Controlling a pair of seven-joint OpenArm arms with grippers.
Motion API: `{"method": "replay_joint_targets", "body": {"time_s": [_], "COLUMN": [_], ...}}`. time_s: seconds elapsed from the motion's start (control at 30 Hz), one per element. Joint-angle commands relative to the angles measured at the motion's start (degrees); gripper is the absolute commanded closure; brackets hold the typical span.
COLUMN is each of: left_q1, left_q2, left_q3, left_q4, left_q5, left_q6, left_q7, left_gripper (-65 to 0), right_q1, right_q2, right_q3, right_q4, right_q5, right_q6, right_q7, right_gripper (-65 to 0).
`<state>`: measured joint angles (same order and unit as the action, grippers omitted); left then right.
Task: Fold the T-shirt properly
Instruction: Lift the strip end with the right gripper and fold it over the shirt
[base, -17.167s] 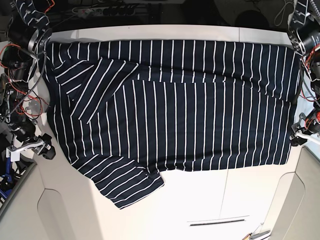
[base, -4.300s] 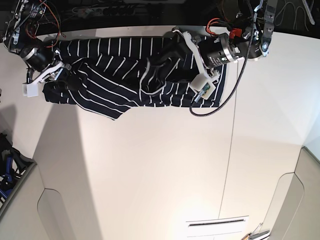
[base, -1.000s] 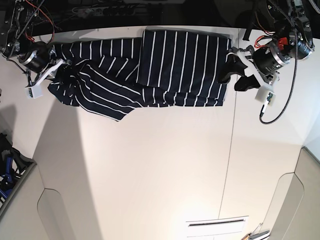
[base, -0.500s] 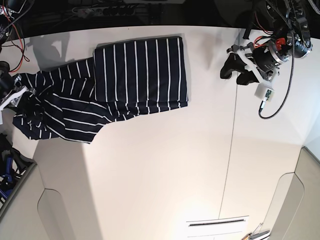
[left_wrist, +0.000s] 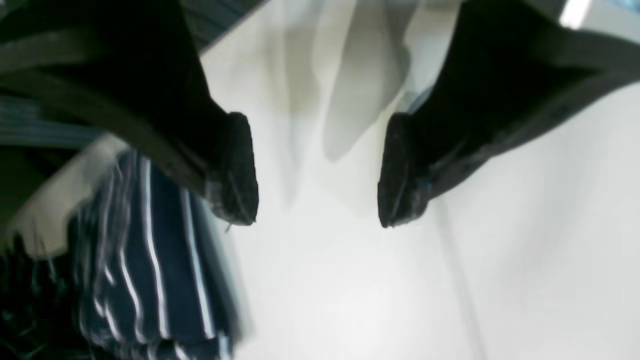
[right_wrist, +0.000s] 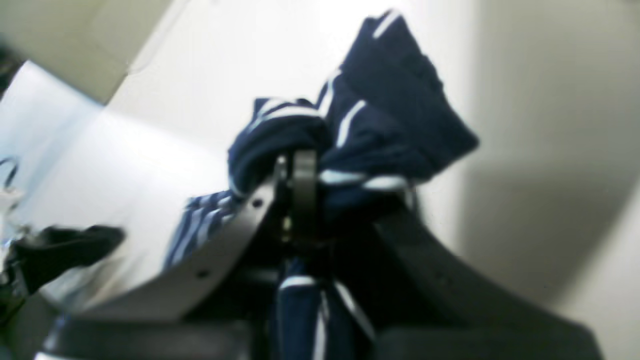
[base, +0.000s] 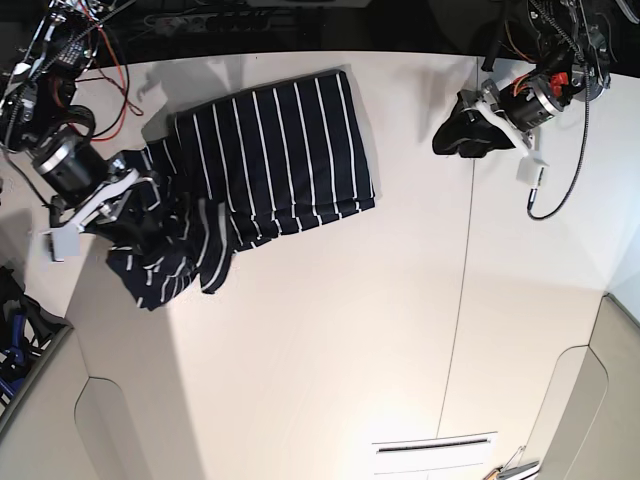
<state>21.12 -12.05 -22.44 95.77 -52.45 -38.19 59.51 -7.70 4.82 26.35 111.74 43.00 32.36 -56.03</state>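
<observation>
T-shirt (base: 270, 160) cloth is bunched and clamped in the right gripper (right_wrist: 300, 200) jaws by the surface's (base: 330, 340) left edge, the rest lying folded toward the far edge. The left gripper (left_wrist: 317, 170) jaws stand apart, empty, over the far right corner.

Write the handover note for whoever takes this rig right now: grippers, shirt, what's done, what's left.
Right gripper: shut on a bunched end of the T-shirt, lifted off the table.
Left gripper: open, empty, over bare table well to the side of the shirt.
T-shirt: one part lies as a flat folded rectangle at the far edge of the table; the other end hangs crumpled from the right gripper.
Done: the flat section is folded.
Left: lay the bunched end over the flat part, smooth it, release.
</observation>
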Motion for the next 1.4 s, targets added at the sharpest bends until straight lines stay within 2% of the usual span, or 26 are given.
{"method": "replay_joint_targets", "body": {"time_s": [0.0,0.17,0.37,0.4,0.5,0.53,0.6,0.8,0.97,1.13,1.27,1.37], "left_q1": [0.17,0.17,0.17,0.17,0.13,0.13,0.15,0.13,0.13,0.15,0.17,0.85], "left_q2": [-0.31,-0.31,-0.35,-0.33,-0.33,-0.33,-0.33,-0.35,-0.35,-0.35,-0.33,-0.33], "left_q3": [0.24,2.47,2.54,2.54,2.54,2.54,2.54,2.45,-0.76,-7.48,-11.76,-11.85], "left_q4": [0.37,0.37,0.37,0.37,0.37,0.37,0.37,0.37,0.39,0.42,1.57,6.12], "left_q5": [-0.50,-0.52,-0.50,-0.52,-0.52,-0.52,-0.79,-1.79,-2.34,-9.09,-20.28,-25.16], "left_q6": [-0.02,0.00,0.02,0.02,0.02,0.02,0.02,0.00,-0.13,-1.81,-1.81,-1.81], "left_q7": [0.98,0.81,0.76,0.76,0.74,0.74,0.74,0.74,0.74,3.19,10.99,15.56], "left_gripper": [-40.8,-40.8,-40.8,-40.8,-40.8,-40.8,-40.8,-40.8,-40.8,-40.8,-40.4,-40.3], "right_q1": [0.55,0.55,0.52,0.52,0.52,0.52,0.52,0.52,0.52,0.57,0.92,2.47], "right_q2": [-0.63,-3.74,-4.04,-4.04,-4.00,-3.98,-3.67,-3.56,-3.56,-3.58,-3.61,-3.69], "right_q3": [-1.86,-12.11,-22.75,-24.39,-28.94,-30.23,-32.65,-38.84,-44.35,-46.75,-46.25,-45.55], "right_q4": [1.03,1.03,0.26,-0.07,-1.44,-1.86,-2.67,-5.38,-5.86,-5.57,-3.08,-0.98], "right_q5": [0.57,-4.70,-9.51,-9.92,-11.23,-11.93,-12.52,-12.61,-12.59,-12.57,-12.57,-12.63], "right_q6": [0.50,0.68,0.63,0.63,0.63,0.61,0.66,0.66,0.68,0.76,0.85,0.83], "right_q7": [1.55,1.57,1.55,1.55,1.57,1.57,1.62,1.20,0.07,1.25,4.04,6.38], "right_gripper": [0.0,0.0,0.0,-1.7,-20.3,-24.1,-27.5,-27.4,-27.4,-27.4,-27.4,-27.4]}}
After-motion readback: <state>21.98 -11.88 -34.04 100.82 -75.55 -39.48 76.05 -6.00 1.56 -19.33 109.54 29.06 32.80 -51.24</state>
